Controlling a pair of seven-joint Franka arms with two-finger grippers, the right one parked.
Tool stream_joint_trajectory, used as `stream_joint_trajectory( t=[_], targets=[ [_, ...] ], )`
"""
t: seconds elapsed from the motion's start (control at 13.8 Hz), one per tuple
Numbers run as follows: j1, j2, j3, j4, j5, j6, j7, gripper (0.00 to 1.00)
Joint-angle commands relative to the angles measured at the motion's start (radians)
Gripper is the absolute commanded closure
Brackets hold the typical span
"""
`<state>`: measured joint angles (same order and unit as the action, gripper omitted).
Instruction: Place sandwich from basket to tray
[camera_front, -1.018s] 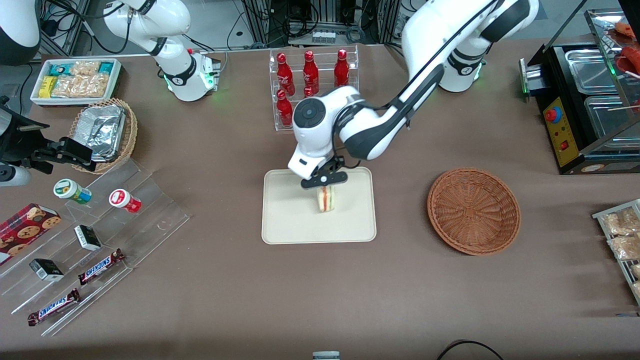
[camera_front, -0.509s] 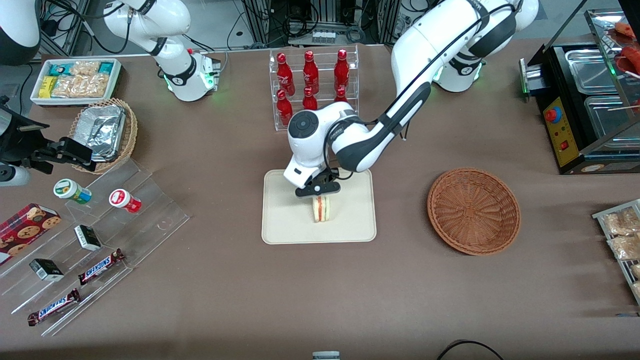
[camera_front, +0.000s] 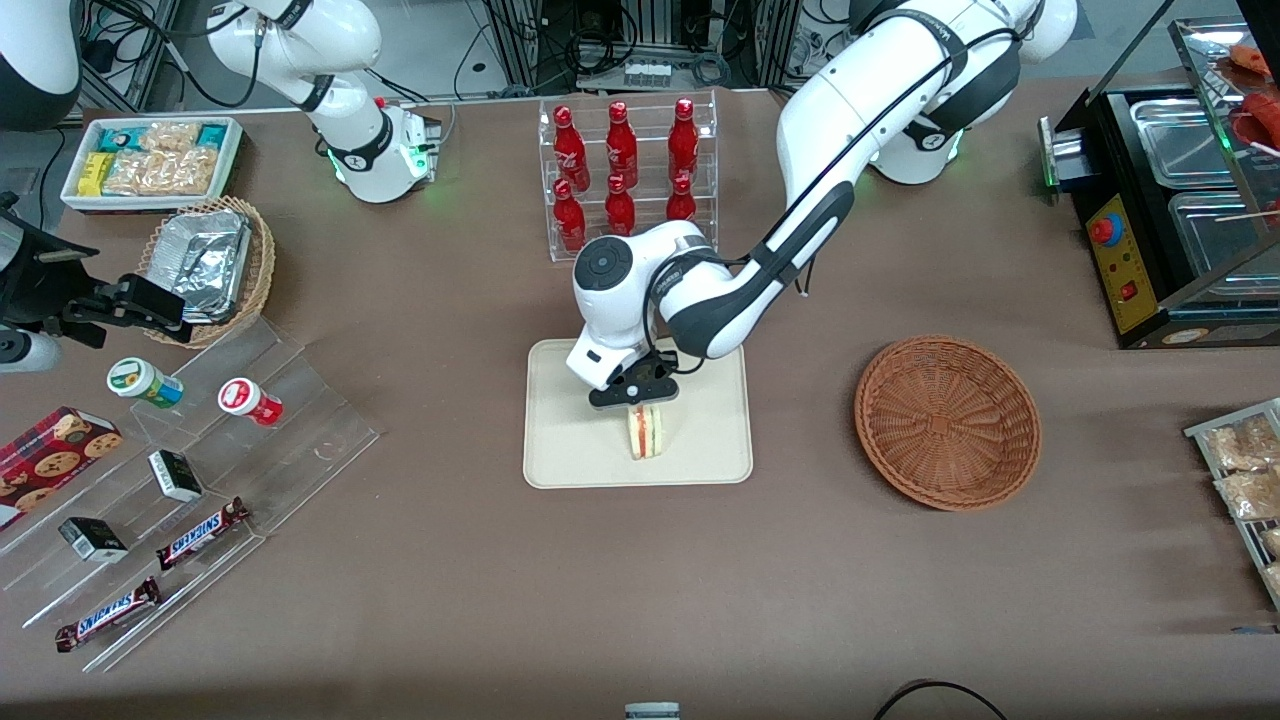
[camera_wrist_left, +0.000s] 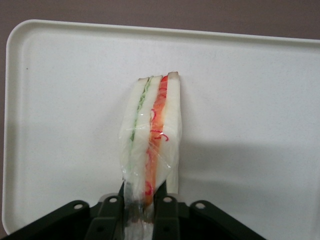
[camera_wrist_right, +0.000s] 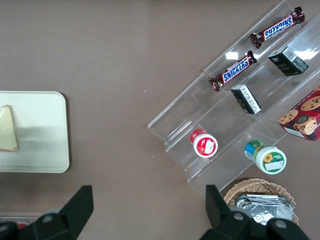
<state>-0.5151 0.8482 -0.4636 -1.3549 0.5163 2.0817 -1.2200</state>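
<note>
1 small triangular sandwich (camera_front: 646, 432) of white bread with red, orange and green layers is what you have clamped in the left arm's black two-finger gripper (camera_front: 634, 405). in the wrist view the 2 fingers (camera_wrist_left: 114, 211) press on the wrapped wedge (camera_wrist_left: 152, 135) from both sides at one end, and the filling edges face the camera. you are holding it upright, low over the flat cream-white rectangular tray (camera_front: 560, 440) with rounded corners; whether its lower edge touches the tray surface (camera_wrist_left: 250, 125) you cannot tell from here. the parked arm's wrist view shows the wedge (camera_wrist_right: 7, 129) over the tray (camera_wrist_right: 45, 135) too.

the round reddish-brown woven wicker basket (camera_front: 947, 421) sits on the brown table (camera_front: 640, 590) well apart from the tray, toward the working arm's end, with nothing in it. farther from the front camera than the tray stands a clear rack of red bottles (camera_front: 621, 165).
</note>
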Motion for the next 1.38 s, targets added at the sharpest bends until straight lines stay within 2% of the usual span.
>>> stream_joint_trajectory(
  t=[0.0, 0.15, 0.29, 0.58, 0.95, 1.31],
  targets=[
    [-0.014, -0.006, 0.007, 0.033, 0.018, -0.025, -0.016, 0.0],
    [-0.002, -0.078, 0.0, 0.031, -0.001, -0.092, -0.022, 0.0],
    [0.012, -0.193, 0.006, 0.022, -0.102, -0.211, -0.076, 0.0],
    [0.168, -0.394, 0.0, -0.032, -0.219, -0.343, -0.044, 0.0],
    [0.41, -0.581, 0.002, -0.061, -0.376, -0.555, 0.314, 0.0],
    [0.625, -0.705, 0.003, -0.116, -0.452, -0.643, 0.637, 0.0]
  ],
)
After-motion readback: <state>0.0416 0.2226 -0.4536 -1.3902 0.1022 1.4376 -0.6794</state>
